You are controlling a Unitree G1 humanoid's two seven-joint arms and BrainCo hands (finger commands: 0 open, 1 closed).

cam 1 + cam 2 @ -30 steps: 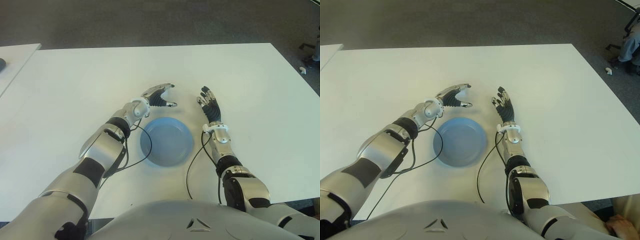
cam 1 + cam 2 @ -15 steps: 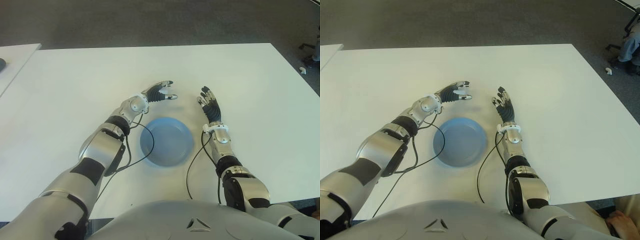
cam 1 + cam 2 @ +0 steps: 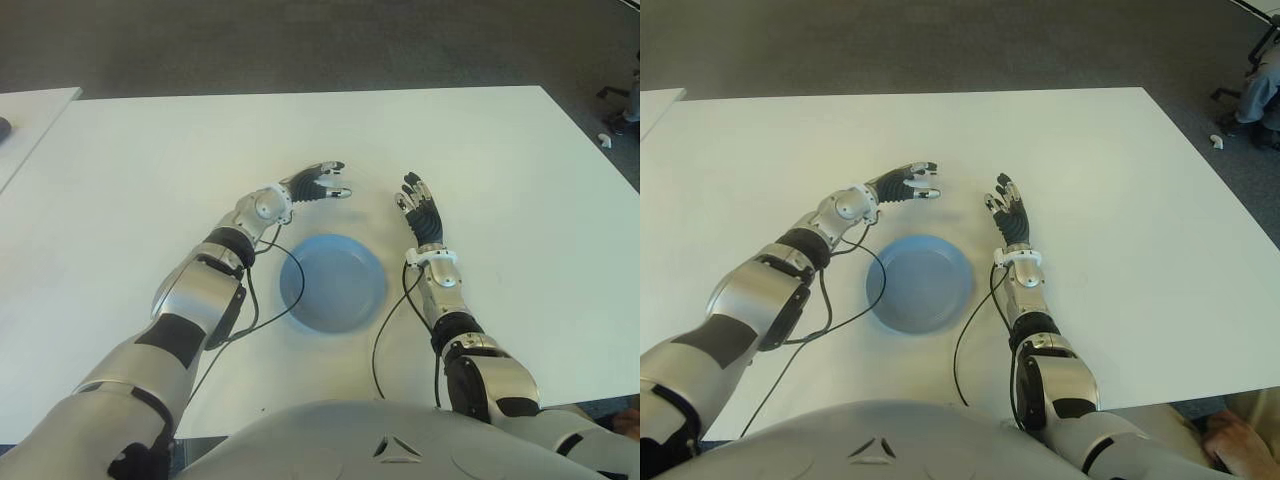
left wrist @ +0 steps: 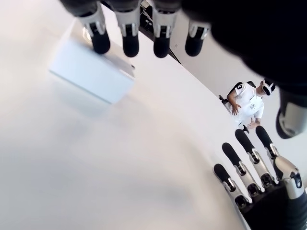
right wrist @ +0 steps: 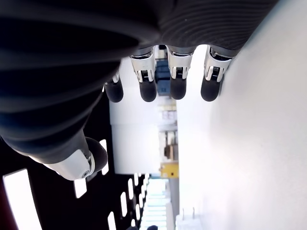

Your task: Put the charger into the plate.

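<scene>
The white charger (image 4: 91,72) is a small block lying flat on the white table (image 3: 480,150), just beyond the blue plate (image 3: 300,262). My left hand (image 3: 328,182) reaches over it with fingers spread and open. In the left wrist view its fingertips (image 4: 129,45) stand at the charger's far edge and the thumb is held well apart, so nothing is gripped. The plate holds nothing. My right hand (image 3: 420,210) shows to the right of the plate's far rim, open with fingers straight. The charger (image 5: 189,223) also shows in the right wrist view.
Black cables (image 3: 260,300) run from both wrists around the plate's sides. A second white table (image 3: 30,120) stands at the left with a dark object (image 3: 4,127) on it. A seated person (image 4: 249,103) is beyond the table's right end. A hand (image 3: 1240,440) shows at the near right corner.
My left hand has risen slightly and turned a little, and its fingers are still spread over the charger. The right hand and the plate have not moved.
</scene>
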